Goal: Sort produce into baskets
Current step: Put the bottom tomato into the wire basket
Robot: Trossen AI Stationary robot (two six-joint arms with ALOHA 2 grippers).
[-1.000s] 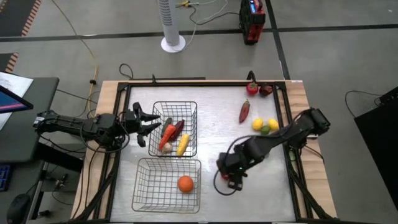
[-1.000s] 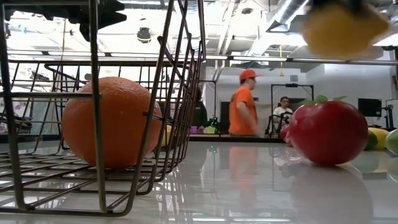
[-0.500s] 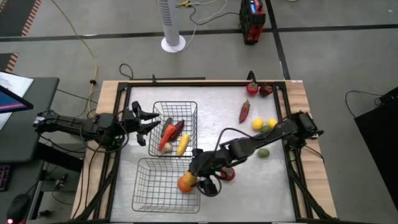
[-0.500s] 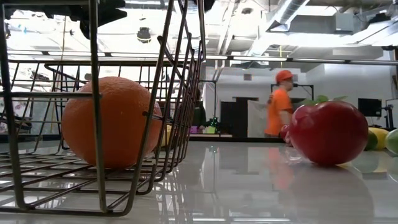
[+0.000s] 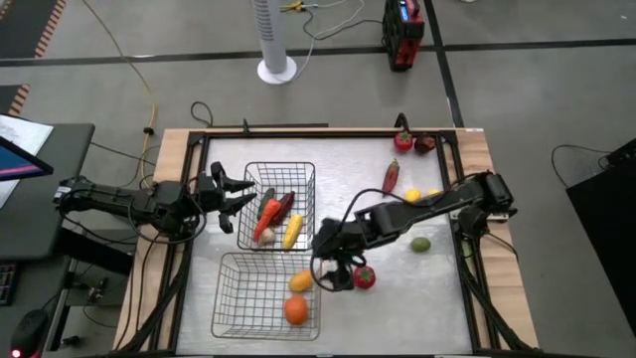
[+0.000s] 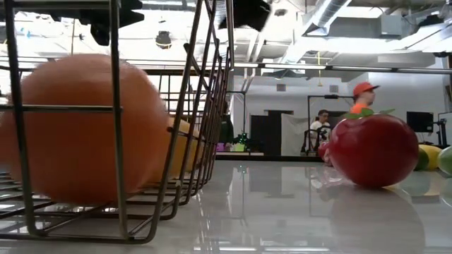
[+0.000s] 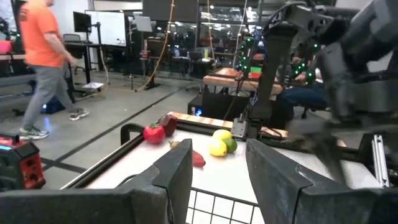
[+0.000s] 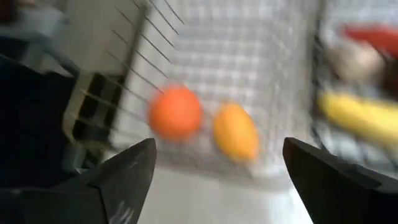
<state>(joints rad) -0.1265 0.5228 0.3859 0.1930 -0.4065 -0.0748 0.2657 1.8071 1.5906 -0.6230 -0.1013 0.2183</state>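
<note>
My right gripper [image 5: 333,270] [image 8: 219,146] hangs open just beyond the right rim of the near basket [image 5: 231,298], touching nothing. Inside that basket lie a round orange [image 5: 295,310] [image 8: 175,114] [image 6: 78,130] and a yellow-orange fruit [image 5: 300,282] [image 8: 236,132], both resting on the mesh floor. A red tomato [image 5: 364,277] [image 6: 373,149] sits on the table beside the gripper. The far basket [image 5: 303,174] holds a carrot [image 5: 266,217], a dark red piece, a yellow piece [image 5: 292,231] and a pale garlic. My left gripper [image 5: 234,194] [image 7: 217,180] waits open at the far basket's left side.
More produce lies on the table's right half: a red pepper [image 5: 391,177], a yellow fruit [image 5: 412,196], a green one [image 5: 420,244], and a red [image 5: 402,141] and a dark red piece [image 5: 425,144] at the far edge. People move in the room behind.
My right gripper has gone from beside the tomato toward the near basket with the yellow-orange fruit, tipped and rolled, opened and let it go. The fruit now lies in the basket; the orange has rolled toward the near edge. The gripper has drawn back slightly to the right.
</note>
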